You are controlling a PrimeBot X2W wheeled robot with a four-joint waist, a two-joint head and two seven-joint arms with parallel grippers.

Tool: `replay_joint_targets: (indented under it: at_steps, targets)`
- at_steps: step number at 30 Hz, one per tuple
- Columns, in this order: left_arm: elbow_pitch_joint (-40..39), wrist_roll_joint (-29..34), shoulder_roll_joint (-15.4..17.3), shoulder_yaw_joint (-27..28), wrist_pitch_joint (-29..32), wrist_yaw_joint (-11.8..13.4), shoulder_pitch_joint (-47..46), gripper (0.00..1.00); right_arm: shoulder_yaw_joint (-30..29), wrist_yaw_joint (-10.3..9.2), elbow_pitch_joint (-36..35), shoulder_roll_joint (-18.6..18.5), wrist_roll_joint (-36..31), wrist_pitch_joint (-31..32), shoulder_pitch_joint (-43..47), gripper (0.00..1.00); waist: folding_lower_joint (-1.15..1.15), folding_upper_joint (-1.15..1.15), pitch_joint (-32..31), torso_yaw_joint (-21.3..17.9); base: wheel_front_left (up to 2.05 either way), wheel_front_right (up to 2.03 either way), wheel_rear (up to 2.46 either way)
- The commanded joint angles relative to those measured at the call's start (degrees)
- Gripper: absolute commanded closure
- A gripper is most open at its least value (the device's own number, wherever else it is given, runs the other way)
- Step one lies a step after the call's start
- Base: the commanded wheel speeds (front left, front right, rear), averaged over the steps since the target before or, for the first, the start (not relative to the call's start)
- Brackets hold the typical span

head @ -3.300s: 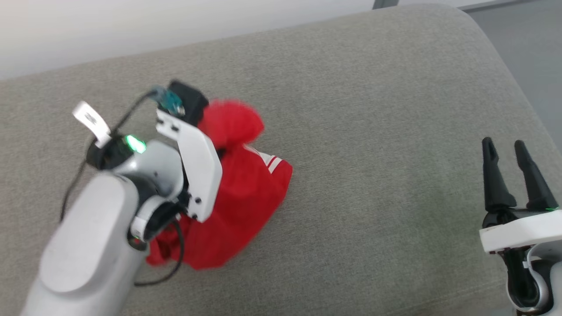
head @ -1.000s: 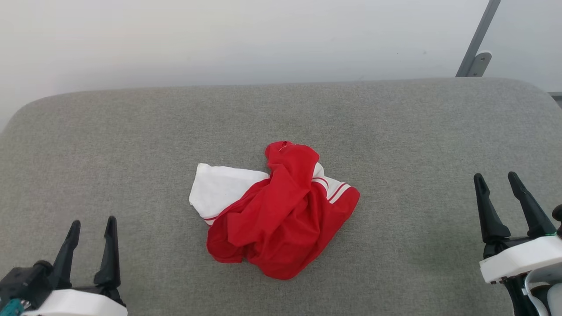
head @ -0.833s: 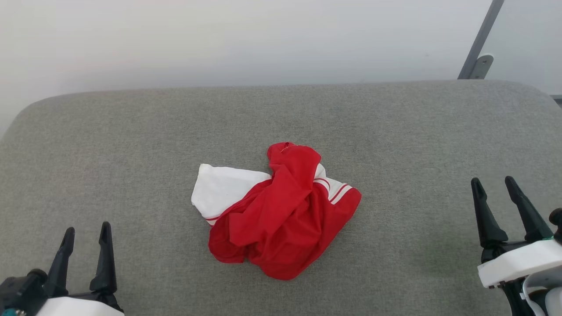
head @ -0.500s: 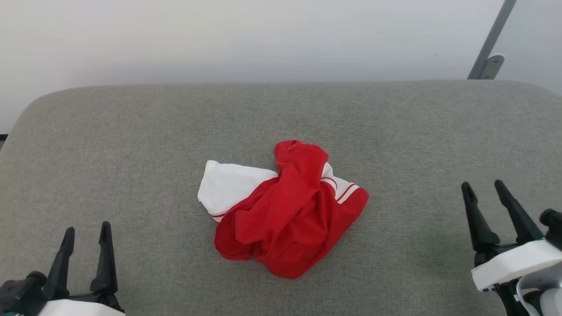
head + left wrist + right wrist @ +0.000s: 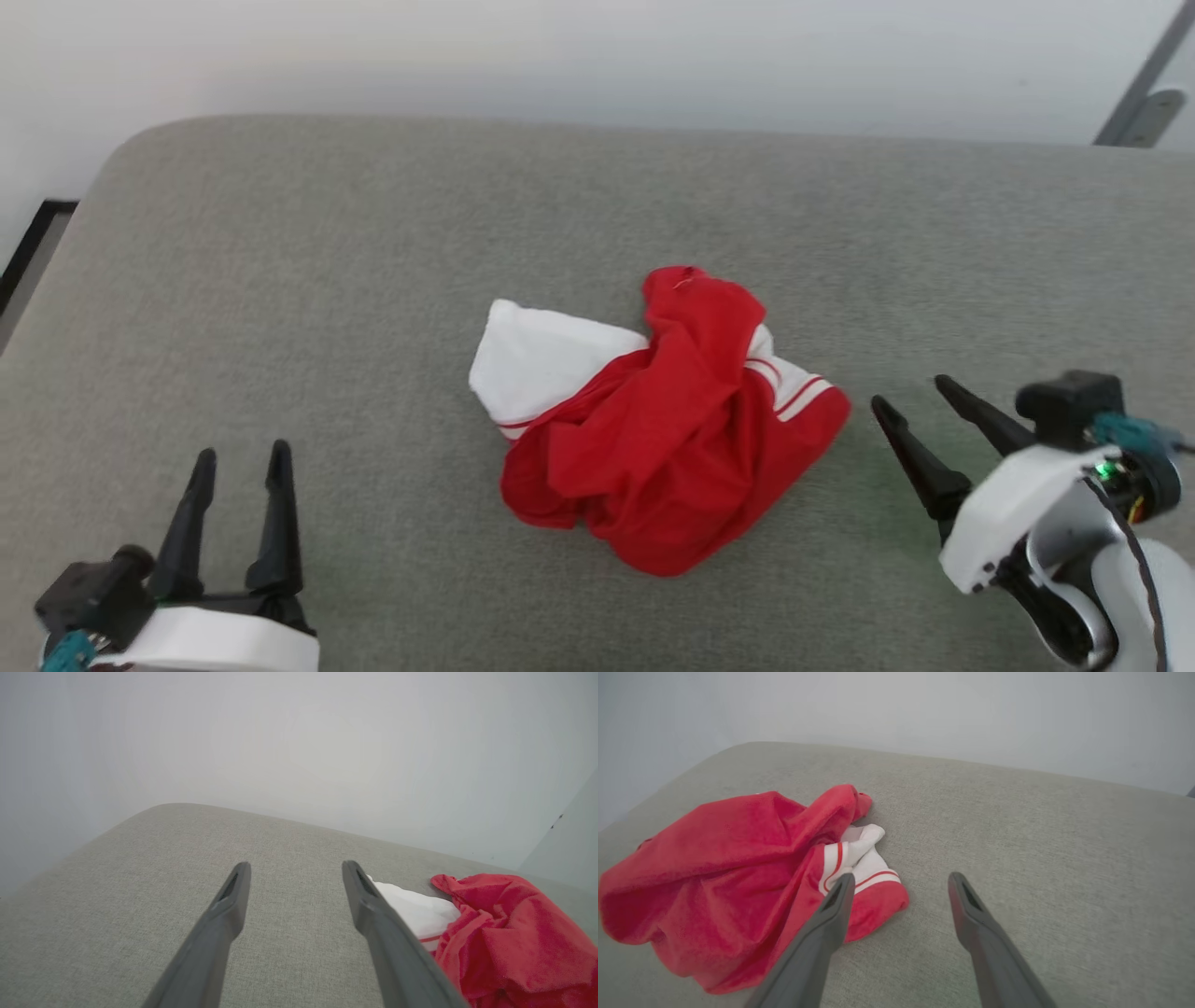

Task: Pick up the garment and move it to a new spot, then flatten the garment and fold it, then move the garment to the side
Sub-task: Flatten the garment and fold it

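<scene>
Garment [image 5: 653,457] — crumpled red jersey T-shirt, soft white sleeve splayed left, striped trim peeking right, front buried in folds — heaped mid-way across a woven grey fabric cushion [image 5: 373,280], left gripper [image 5: 242,451] near-left, fingers apart, empty, right gripper [image 5: 909,391] near its right edge, fingers apart.
</scene>
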Motion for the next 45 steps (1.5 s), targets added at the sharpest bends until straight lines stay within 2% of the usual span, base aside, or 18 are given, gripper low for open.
replay_joint_targets:
  at_steps: [1,15,22,23,24,28,34,40,45]
  targets:
    - [0.17,0.62,-0.16,-0.11,-0.28,-0.38,-0.87,0.0,0.25,-0.04,0.33,-0.05,0.74,0.57,-1.07,0.0,0.0,0.0,1.21,1.29,0.0,0.0,0.0]
    - [2.37,1.52,-3.6,-2.54,-0.28,-2.34,-4.99,0.0,15.76,-0.04,10.07,-7.42,4.56,18.94,-15.37,0.0,0.0,0.0,6.42,8.19,0.0,0.0,0.0]
    - [3.55,1.61,-5.01,-2.56,-0.29,-2.88,-6.44,0.0,22.37,-0.03,17.03,-6.46,6.44,22.47,-19.83,0.0,0.0,0.0,8.05,9.4,0.0,0.0,0.0]
    - [3.73,1.65,-5.17,-2.45,-0.29,-2.93,-6.54,0.0,22.81,-0.03,17.76,-6.48,6.38,21.89,-20.37,0.67,0.0,0.0,8.08,9.38,0.0,0.0,0.0]
    - [3.87,1.68,-5.28,-2.31,-0.29,-2.93,-6.6,0.0,23.03,-0.03,18.55,-6.62,6.48,21.6,-20.95,1.0,0.0,0.0,8.05,9.3,0.0,0.0,0.0]
    - [4.28,1.68,-5.21,-1.5,-0.29,-3.1,-6.31,0.0,22.91,-0.11,18.57,-7.49,8.32,19.53,-22.89,1.0,0.0,0.0,7.43,8.28,0.0,0.0,0.0]
    - [4.36,1.73,-4.42,-0.3,-0.29,-3.28,-5.44,0.0,20.74,-0.08,12.32,-10.24,11.39,16.92,-22.4,1.0,0.0,0.0,6.09,5.85,0.0,0.0,0.0]
    - [4.4,1.35,-3.54,0.11,-0.28,-3.3,-4.87,0.0,15.67,-0.07,4.53,-13.49,13.24,18.36,-16.46,1.0,0.0,0.0,4.81,3.42,0.0,0.0,0.0]
    - [4.7,1.17,-3.2,-0.26,-0.29,-3.34,-4.76,0.0,9.23,-0.08,1.45,-13.51,13.97,20.78,-8.22,1.0,0.0,0.0,4.38,2.34,0.0,0.0,0.0]
